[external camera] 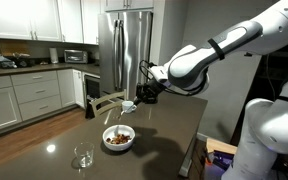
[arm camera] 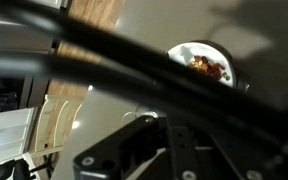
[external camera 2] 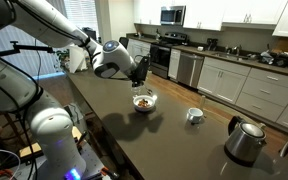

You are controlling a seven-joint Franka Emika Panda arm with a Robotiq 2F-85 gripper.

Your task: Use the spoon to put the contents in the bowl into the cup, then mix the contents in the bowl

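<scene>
One end effector (external camera: 144,97) near the bowl (external camera: 119,147)

Nothing here can be read. No lettering, label, brand mark or number shows clearly on anything in either exterior view, and the wrist view is too dark and blurred to make out any writing.
</scene>
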